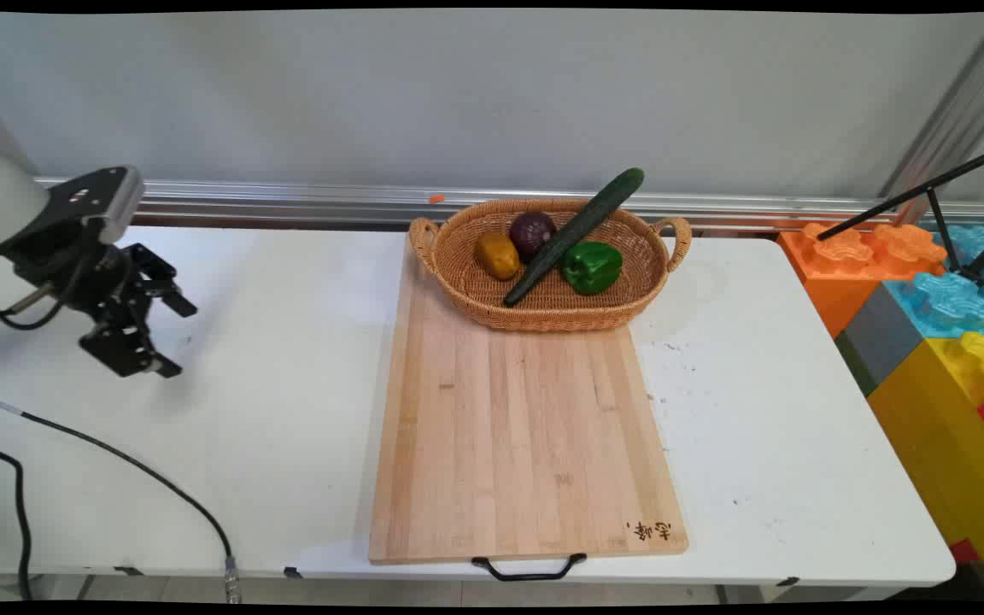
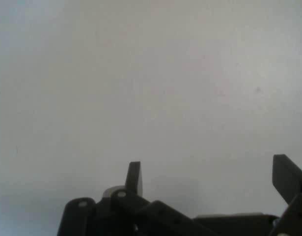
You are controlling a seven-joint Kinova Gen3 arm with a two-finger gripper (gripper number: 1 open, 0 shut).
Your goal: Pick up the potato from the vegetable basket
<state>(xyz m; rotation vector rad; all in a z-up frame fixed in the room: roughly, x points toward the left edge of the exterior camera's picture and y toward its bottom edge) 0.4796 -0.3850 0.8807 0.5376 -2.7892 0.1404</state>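
fingers (image 1: 174,337) spread, empty | basket (image 1: 458,273) on board (image 1: 526,444)

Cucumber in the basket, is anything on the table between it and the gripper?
Nothing visible. The gripper hangs open over bare table at the left; only the board's corner and the basket rim lie before the cucumber.

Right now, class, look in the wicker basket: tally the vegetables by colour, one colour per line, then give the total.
Vegetables in the wicker basket:
Green: 2 (cucumber, green pepper)
Purple: 1 (red onion)
Yellow-brown: 1 (potato)
Total: 4
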